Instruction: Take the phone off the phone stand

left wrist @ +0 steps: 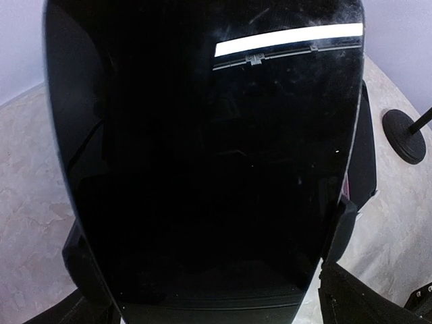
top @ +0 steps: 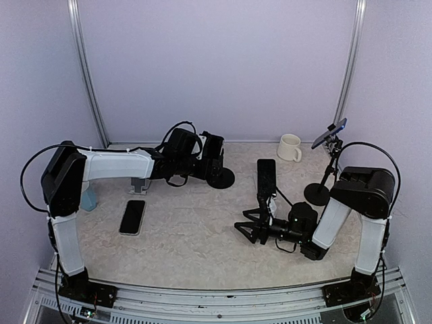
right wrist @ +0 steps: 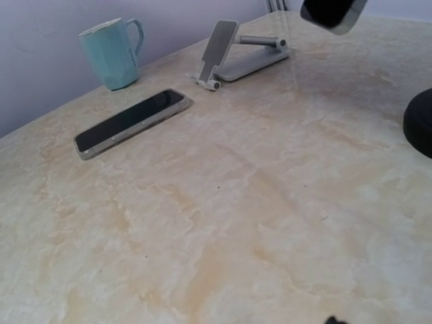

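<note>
L wrist cam: phone [left wrist: 202, 169] fills frame, dark pieces touching both long edges. Fingers or clips, can't tell, but left gripper [top: 206, 154] open, not gripping. Top cam hides phone under that gripper; stand base [top: 220, 177] at its 5 o'clock. R wrist cam: spare phone [right wrist: 129, 122], teal mug [right wrist: 111, 52], white stand [right wrist: 239, 54] at 10–12 o'clock. Right gripper [top: 246, 227] well apart, jaws unreadable.

Hidden and cropped: phone, stand base, both claws.
In the left wrist view the phone [left wrist: 202, 169] fills the frame, its top and bottom cropped, but the left claw [top: 212, 156] is open and does not grip it; from above, that claw's fingertips are covered too. The right wrist view crops the phone's corner at the top edge and the stand's round base [right wrist: 420, 123] at the right edge; the right claw [top: 248, 227] shows there only as a dark speck at the bottom edge.
</note>
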You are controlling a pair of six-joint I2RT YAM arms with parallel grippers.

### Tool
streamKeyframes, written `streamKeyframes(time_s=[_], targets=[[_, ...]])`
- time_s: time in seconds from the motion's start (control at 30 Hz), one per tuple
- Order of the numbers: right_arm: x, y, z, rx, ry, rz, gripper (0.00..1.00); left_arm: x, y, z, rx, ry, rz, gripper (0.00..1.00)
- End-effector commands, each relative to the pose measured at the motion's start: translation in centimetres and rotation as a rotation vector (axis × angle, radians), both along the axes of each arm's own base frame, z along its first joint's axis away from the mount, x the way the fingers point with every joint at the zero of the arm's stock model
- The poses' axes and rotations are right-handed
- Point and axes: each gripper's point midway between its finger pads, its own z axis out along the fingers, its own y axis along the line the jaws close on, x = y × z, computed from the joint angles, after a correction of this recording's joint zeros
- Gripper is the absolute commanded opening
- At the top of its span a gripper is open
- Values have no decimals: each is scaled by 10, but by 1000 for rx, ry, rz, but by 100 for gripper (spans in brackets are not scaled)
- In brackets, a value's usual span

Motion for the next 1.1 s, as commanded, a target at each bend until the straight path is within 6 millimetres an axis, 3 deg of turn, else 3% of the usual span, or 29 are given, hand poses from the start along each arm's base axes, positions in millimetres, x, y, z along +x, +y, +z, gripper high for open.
streamKeyframes(time_s=[0.0,0.13,0.33,0.6,0.8,1.07], targets=[[1,-4,-1,13,1,-9,69,7,-10,1,13,-25,-12,99],[2,-4,-2,12,4,-10,69,12,-10,-2,26,-33,0,96],[2,-5,-2,13,6,-15,69,8,-6,-10,31,-35,4,80],[8,-6,6,-2,70,-51,65,-12,4,16,-18,-93,34,57],[14,-10,34,10,167,-102,60,-45,13,40,-67,-127,66,48],[10,-6,79,53,264,-80,56,-109,22,35,-99,-106,81,44]])
